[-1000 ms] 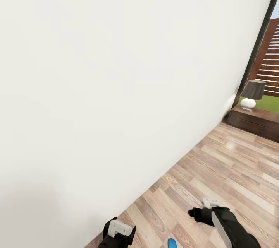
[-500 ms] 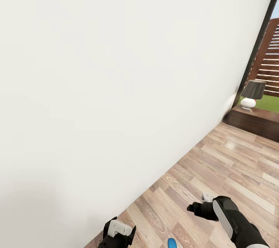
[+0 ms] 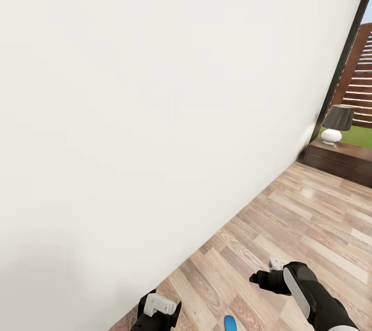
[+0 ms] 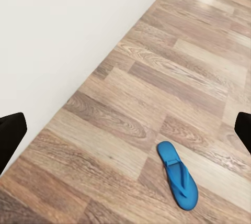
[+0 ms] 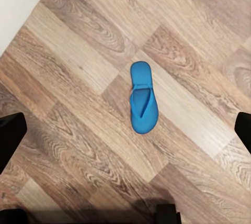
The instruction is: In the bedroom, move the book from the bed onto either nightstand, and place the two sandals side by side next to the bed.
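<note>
While I hold the base close to the white wall [image 3: 155, 88], this is how things read to me:

Step in hand: I judge this as lining up to pick one blue sandal [image 5: 142, 103] off the wood-plank floor [image 3: 310, 217]; nothing is gripped yet.

Sandal, where: it lies flat on the floor, sole down, between my two arms and a little out from the wall. On the head camera I see just its tip at the lower edge. The left wrist camera catches it whole, apart from the fingers.

Sandal, long axis: it runs roughly across the planks. The thong straps meet toward the rounded toe end, and that end points away from the wall.

Right gripper [image 5: 125, 130]: jaws wide apart, with the sandal on the floor below, midway between the dark fingertips [image 5: 10, 140]. It looks to be hanging above the sandal, not touching.

Left gripper [image 4: 125, 130]: jaws also spread wide, holding nothing, nearer the wall.

Next move, my estimate: lower the right arm straight down so the fingers straddle the sandal's narrow width, then close.

Background: a table lamp [image 3: 336, 122] stands on a dark low cabinet [image 3: 341, 160] by the window [image 3: 361, 62], well away.
</note>
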You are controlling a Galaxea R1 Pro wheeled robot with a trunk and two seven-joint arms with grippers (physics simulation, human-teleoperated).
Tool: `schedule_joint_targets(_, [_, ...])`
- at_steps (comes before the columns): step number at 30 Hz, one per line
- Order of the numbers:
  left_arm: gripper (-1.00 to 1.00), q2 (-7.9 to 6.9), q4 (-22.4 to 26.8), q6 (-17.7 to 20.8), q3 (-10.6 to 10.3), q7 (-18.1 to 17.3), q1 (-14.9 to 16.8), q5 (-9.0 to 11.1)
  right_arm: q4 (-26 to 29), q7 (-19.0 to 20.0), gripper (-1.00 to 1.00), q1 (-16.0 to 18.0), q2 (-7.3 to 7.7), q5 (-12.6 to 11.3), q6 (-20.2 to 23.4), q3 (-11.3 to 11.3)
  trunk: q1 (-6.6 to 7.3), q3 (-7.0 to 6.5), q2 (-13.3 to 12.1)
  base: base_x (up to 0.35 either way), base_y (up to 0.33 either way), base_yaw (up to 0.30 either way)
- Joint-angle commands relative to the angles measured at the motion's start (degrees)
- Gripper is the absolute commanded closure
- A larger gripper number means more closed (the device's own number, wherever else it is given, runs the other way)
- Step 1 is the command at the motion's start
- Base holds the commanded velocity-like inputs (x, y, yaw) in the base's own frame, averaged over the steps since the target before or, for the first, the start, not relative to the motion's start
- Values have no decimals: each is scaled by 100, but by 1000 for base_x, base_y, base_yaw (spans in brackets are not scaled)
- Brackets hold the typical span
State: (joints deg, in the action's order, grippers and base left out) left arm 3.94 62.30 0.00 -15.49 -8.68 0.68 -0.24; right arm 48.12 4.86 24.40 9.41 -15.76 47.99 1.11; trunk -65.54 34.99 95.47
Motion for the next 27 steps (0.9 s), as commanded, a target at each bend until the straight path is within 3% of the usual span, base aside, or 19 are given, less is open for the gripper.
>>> schedule_joint_targets(1, [-100, 2, 2, 0, 6, -20, 2, -2, 5, 50, -100, 3, -1, 46, 23, 12, -22, 24, 44, 0, 0, 0])
schedule_joint_targets(9, [-100, -3, 85, 5, -1, -42, 2, -2, 5, 54, -100, 3, 1, 47, 21, 12, -198, 168, 365, 0, 0, 0])
schedule_joint_targets(14, [-100, -4, 678, 154, -203, -46, 2, -2, 5, 53, -100, 3, 6, 47, 25, 12, -198, 168, 365, 0, 0, 0])
schedule_joint_targets(18, [-100, -33, 1337, 706, -345, -78, 2, -3, 5, 51, -100, 3, 7, 47, 34, 12, -198, 168, 365, 0, 0, 0])
schedule_joint_targets(20, [-100, -50, 1591, 867, -369, -352, 2, -7, 5, 51, -100, 3, 9, 47, 40, 12, -198, 168, 365, 0, 0, 0])
schedule_joint_targets(24, [-100, -114, 1808, 964, -375, -1244, 2, -21, 5, 51, -100, 3, 7, 46, 43, 12, -198, 168, 365, 0, 0, 0])
schedule_joint_targets(27, [-100, -135, 1916, 983, -365, -1510, 2, -39, 5, 51, -100, 3, 3, 43, 43, 12, -198, 168, 365, 0, 0, 0])
